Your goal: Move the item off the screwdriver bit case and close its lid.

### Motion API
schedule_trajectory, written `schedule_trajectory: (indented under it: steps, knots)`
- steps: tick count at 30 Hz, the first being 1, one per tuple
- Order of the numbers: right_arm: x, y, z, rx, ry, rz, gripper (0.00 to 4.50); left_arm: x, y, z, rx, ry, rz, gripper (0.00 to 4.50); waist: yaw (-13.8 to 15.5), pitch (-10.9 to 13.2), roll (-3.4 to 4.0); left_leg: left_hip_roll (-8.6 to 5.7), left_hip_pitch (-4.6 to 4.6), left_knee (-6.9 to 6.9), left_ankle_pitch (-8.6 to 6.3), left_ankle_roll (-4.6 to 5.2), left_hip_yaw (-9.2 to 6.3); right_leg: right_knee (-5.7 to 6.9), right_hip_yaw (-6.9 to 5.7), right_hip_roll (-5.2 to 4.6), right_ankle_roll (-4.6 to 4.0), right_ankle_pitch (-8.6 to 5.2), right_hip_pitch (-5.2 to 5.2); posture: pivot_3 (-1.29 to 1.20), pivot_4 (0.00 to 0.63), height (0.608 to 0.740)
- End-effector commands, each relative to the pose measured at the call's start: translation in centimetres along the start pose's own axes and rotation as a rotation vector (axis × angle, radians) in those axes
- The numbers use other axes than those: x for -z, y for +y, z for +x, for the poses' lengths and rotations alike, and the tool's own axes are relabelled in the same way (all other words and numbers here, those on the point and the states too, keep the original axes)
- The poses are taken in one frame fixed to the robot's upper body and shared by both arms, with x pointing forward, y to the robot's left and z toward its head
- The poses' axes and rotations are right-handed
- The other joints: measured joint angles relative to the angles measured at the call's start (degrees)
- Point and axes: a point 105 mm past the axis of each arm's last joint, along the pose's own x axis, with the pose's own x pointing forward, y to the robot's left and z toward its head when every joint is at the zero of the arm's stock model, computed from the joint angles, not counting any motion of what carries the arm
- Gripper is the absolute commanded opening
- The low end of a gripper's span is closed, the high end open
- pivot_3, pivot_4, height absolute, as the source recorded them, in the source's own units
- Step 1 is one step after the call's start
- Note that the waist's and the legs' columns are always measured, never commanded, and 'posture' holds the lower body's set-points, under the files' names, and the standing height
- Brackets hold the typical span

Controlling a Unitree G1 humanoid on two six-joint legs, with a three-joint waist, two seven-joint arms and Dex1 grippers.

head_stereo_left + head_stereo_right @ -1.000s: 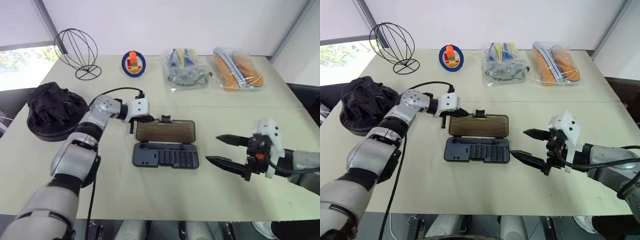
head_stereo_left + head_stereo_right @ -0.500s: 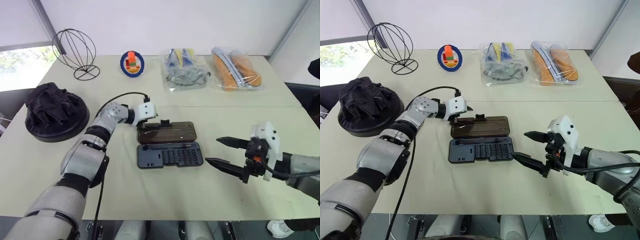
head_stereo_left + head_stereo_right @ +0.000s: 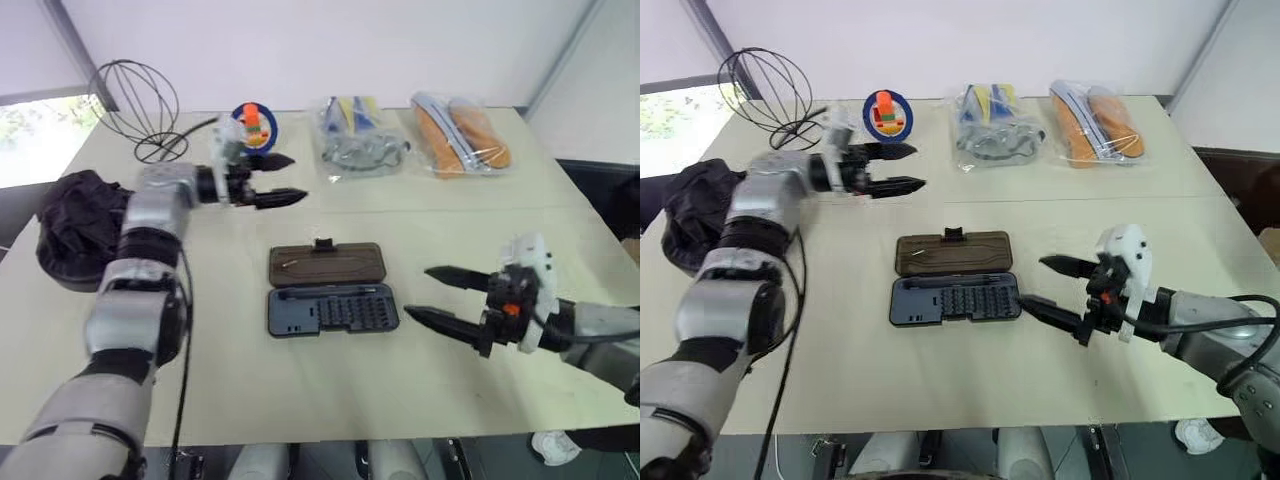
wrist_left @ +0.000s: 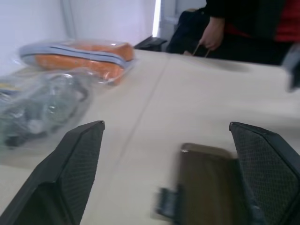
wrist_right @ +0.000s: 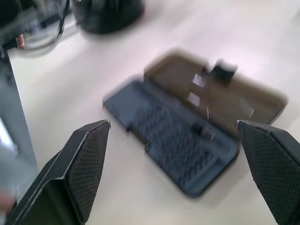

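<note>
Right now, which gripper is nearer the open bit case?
Right. The right gripper hovers just beside the bit case; the left gripper is raised farther off, beyond its lid.

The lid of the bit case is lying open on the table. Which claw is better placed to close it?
Probably the right claw: it is open, held above the table, just beside the screwdriver bit case and pointing at it. The left claw is open too, but raised beyond the lid, near the bags.

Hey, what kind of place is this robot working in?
Probably a lab or test room: a plain beige table against a bare white wall, laid with unrelated props like a wire sphere stand and bagged items.
</note>
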Motion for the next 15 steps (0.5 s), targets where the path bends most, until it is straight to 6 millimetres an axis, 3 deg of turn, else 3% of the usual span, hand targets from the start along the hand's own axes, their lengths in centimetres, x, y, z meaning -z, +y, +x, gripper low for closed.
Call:
schedule_trajectory:
  steps: [1, 2, 6, 8, 9, 11, 15]
  knots:
    - [-1.5, -1.7, 0.6, 0.037, -0.062, -0.047, 4.5, 0.1, -3.3, -0.8, 0.014, 0.002, -0.025, 3.93, -0.39, 0.01, -0.01, 0.03, 0.0, 0.01, 0.01, -0.02, 0.0, 0.01, 0.01, 0.03, -0.01, 0.01, -0.01, 0.0, 0.15, 0.74]
    - [-1.5, -2.7, 1.2, 0.066, -0.055, -0.069, 4.5, 0.8, -4.6, -1.2, 0.005, 0.015, -0.037, 3.57, -0.53, 0.02, -0.02, 0.06, 0.01, 0.0, 0.03, -0.06, 0.0, 0.03, 0.05, 0.04, -0.02, 0.01, -0.03, 0.0, 0.15, 0.74]
    - [-1.4, -6.3, 3.5, 0.151, 0.002, -0.163, 4.5, 3.9, -9.3, -1.7, 0.003, 0.103, -0.053, 1.43, -0.02, 0.1, 0.07, 0.1, -0.01, -0.07, 0.07, -0.14, 0.01, 0.07, 0.11, 0.05, -0.09, 0.03, -0.11, 0.0, 0.15, 0.74]
    - [-1.0, -7.6, 4.6, 0.172, 0.036, -0.208, 4.5, 5.2, -10.4, -1.7, -0.013, 0.138, -0.055, 0.33, 0.44, 0.1, 0.08, 0.1, -0.05, -0.07, 0.1, -0.19, -0.05, 0.07, 0.06, 0.11, -0.11, 0.03, -0.14, 0.0, 0.15, 0.74]
    - [-1.0, -8.1, 5.1, 0.181, 0.049, -0.228, 4.5, 5.6, -10.7, -1.8, -0.023, 0.146, -0.058, 0.03, 0.61, 0.1, 0.13, 0.09, -0.05, -0.07, 0.1, -0.19, -0.05, 0.07, 0.05, 0.1, -0.11, 0.03, -0.14, 0.0, 0.15, 0.74]
    - [-0.9, -8.8, 6.0, 0.181, 0.066, -0.256, 4.5, 6.2, -11.0, -1.7, -0.042, 0.15, -0.066, 0.03, 1.02, 0.11, 0.13, 0.04, -0.06, -0.06, 0.11, -0.2, -0.03, 0.05, 0.06, 0.07, -0.12, 0.03, -0.14, 0.0, 0.15, 0.74]
    - [-0.8, -10.5, 9.0, 0.146, 0.114, -0.303, 4.5, 9.7, -11.5, -1.8, -0.082, 0.25, -0.062, 0.03, 0.81, 0.1, 0.23, 0.04, -0.03, -0.07, 0.1, -0.19, 0.09, 0.02, 0.09, 0.07, -0.13, 0.04, -0.14, 0.0, 0.15, 0.74]
